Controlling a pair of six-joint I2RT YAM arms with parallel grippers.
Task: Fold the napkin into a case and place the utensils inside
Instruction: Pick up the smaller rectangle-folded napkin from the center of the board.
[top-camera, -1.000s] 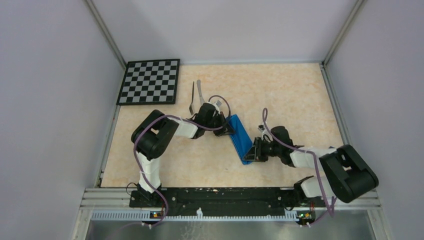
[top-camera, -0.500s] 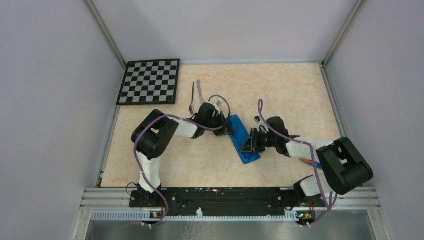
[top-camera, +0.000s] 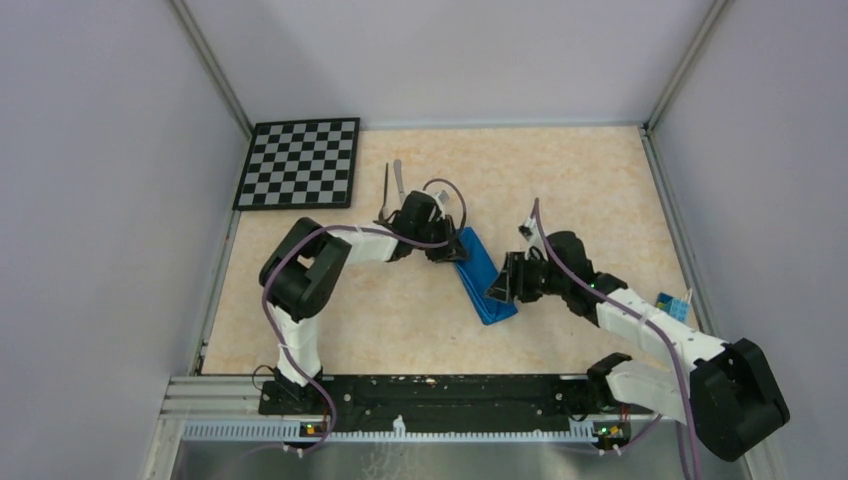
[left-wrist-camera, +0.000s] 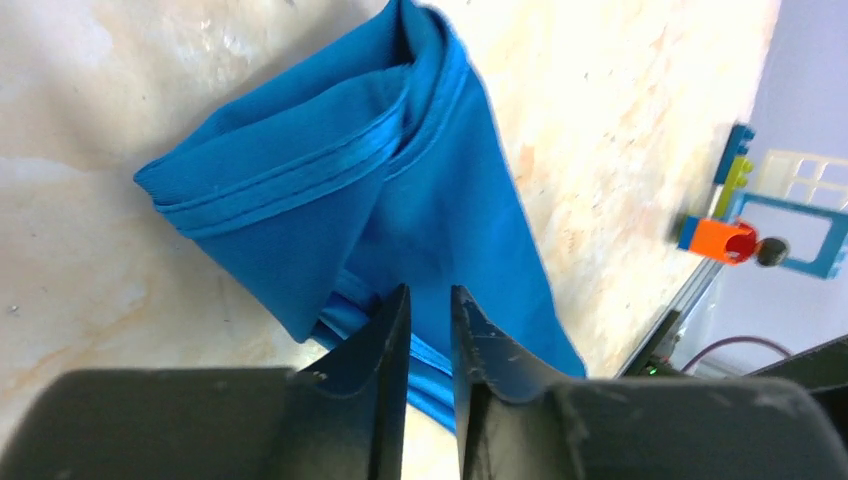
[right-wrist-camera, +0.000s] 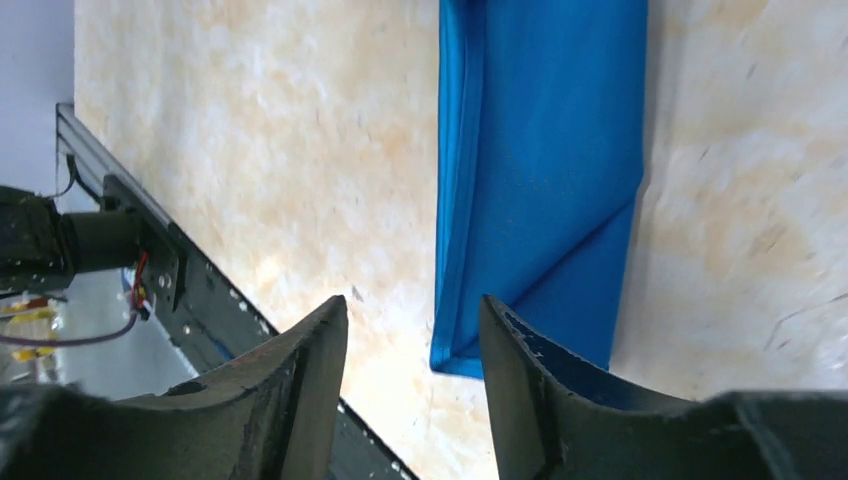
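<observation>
The blue napkin (top-camera: 481, 272) lies mid-table as a narrow layered strip, the case, running from far left to near right. My left gripper (top-camera: 450, 254) is at its far end, jaws nearly together with blue cloth (left-wrist-camera: 400, 180) between them, and that end bulges up. My right gripper (top-camera: 502, 285) is open over the strip's near part. In the right wrist view the strip's near corner (right-wrist-camera: 455, 360) lies between the spread fingers of that gripper (right-wrist-camera: 410, 322). The dark fork (top-camera: 386, 185) and pale knife (top-camera: 398, 176) lie side by side beyond the left gripper, apart from the cloth.
A black-and-white checkerboard (top-camera: 300, 162) lies at the far left corner. A small coloured toy piece (top-camera: 672, 303) sits by the right edge, also in the left wrist view (left-wrist-camera: 735, 240). Grey walls enclose three sides, and a metal rail (top-camera: 450, 390) runs along the front.
My right gripper moved up along the strip from its near end, and the right arm's elbow swung out right. My left gripper shifted slightly up at the far end.
</observation>
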